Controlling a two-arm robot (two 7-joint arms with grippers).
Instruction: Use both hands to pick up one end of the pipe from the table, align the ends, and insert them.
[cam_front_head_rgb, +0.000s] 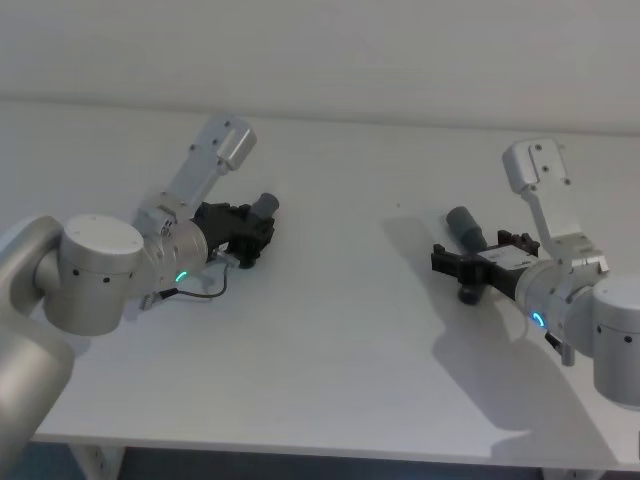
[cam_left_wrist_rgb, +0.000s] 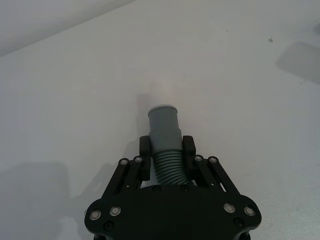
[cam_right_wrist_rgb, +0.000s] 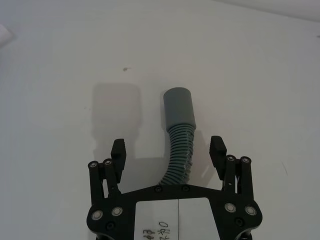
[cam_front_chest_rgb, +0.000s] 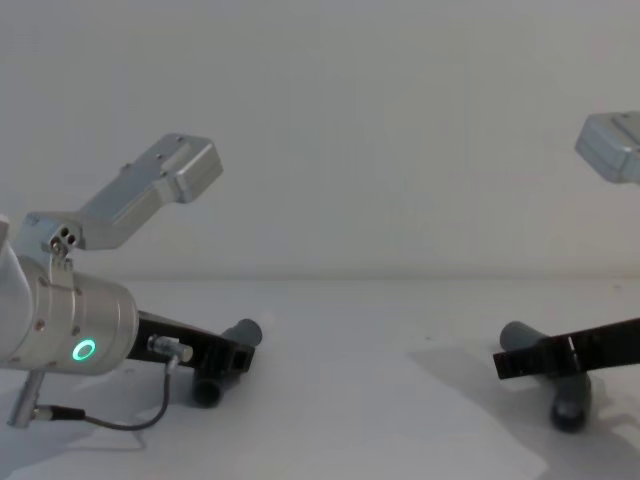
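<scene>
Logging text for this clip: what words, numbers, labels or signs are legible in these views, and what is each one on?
White label on the body of the right gripper: dark handwritten characters, turned sideways and cut by the picture's edge; not readable.
Left gripper, straight pipe piece, bent pipe piece, table: no text on any of them.

Two dark grey ribbed plastic pipe pieces: left piece (cam_left_wrist_rgb: 162, 125), right piece (cam_right_wrist_rgb: 178, 107). Two black two-finger plastic tools: left tool (cam_left_wrist_rgb: 166, 147), right tool (cam_right_wrist_rgb: 167, 150). One plain white worktop (cam_front_head_rgb: 340, 350).
</scene>
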